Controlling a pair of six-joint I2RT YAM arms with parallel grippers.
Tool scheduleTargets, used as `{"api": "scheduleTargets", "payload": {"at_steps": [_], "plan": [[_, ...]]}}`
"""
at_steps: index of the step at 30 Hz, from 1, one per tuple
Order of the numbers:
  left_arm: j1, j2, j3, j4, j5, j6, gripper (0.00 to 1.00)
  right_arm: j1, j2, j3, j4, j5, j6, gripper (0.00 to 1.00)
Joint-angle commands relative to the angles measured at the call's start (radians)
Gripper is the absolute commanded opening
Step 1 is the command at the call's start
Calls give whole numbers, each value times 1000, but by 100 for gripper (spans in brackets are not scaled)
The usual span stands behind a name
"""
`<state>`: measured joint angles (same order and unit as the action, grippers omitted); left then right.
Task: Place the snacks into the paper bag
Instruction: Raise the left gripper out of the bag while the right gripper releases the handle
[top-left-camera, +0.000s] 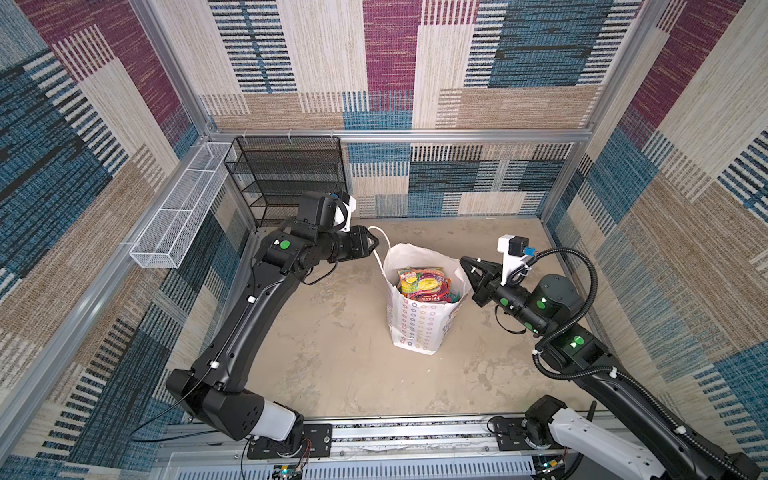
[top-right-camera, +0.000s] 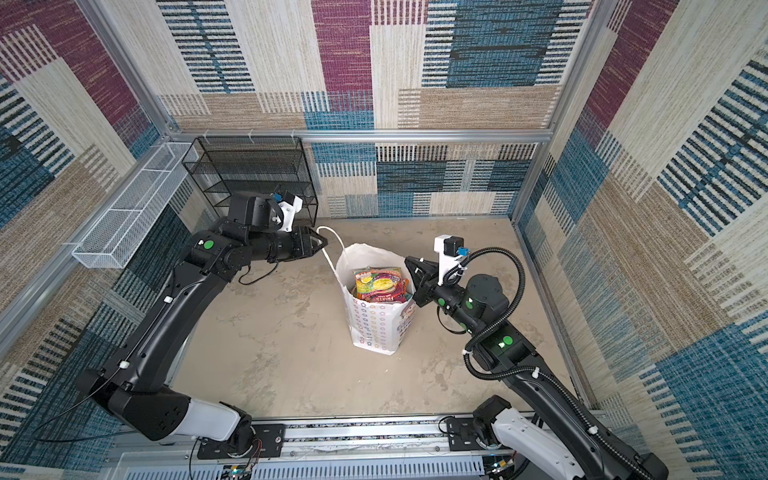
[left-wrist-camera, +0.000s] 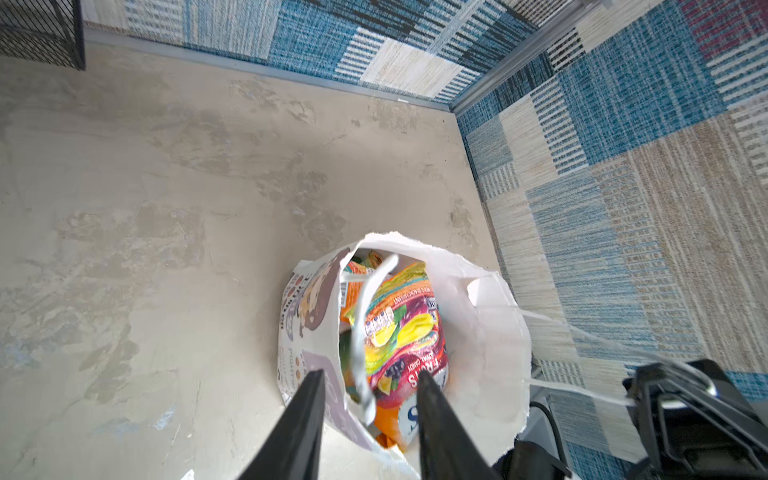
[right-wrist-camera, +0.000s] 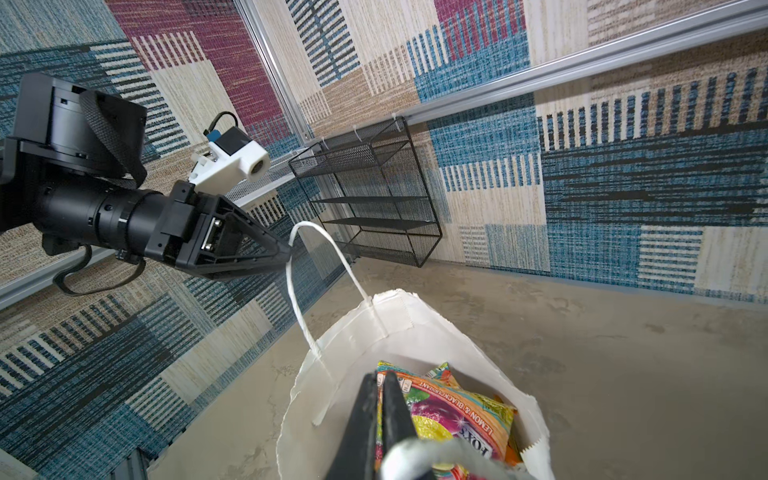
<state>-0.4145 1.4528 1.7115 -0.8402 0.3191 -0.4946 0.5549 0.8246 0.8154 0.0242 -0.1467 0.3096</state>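
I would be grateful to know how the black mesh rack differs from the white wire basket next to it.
The black mesh rack is tall with several shelves; the white wire basket is a long, shallow trough with dividers. The rack sits against the back wall; the basket runs along the left wall. Both are open mesh.

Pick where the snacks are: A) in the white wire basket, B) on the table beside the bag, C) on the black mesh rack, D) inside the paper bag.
D: in both top views the snacks fill the open mouth of the upright paper bag.
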Motion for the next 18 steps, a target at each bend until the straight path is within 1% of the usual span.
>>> {"api": "scheduleTargets", "payload": {"at_steps": [1,4,9,11,14,17,18], "plan": [[6,-20,-29,33,0,-10,31,0,4,16,6,-8,11,8],[11,-27,-39,47,-5,-13,29,0,-2,20,-3,-1,10,8],[24,7,10,53,5,-18,33,0,-15,22,-15,2,13,8],[30,30,27,63,18,-20,32,0,-16,21,-22,4,14,8],[37,77,67,63,55,-32,25,0,-19,24,-31,16,11,8],[40,111,102,50,80,-43,13,0,-18,30,-38,20,10,8],[42,116,106,54,88,-48,11,0,-16,35,-41,22,8,8]]}}
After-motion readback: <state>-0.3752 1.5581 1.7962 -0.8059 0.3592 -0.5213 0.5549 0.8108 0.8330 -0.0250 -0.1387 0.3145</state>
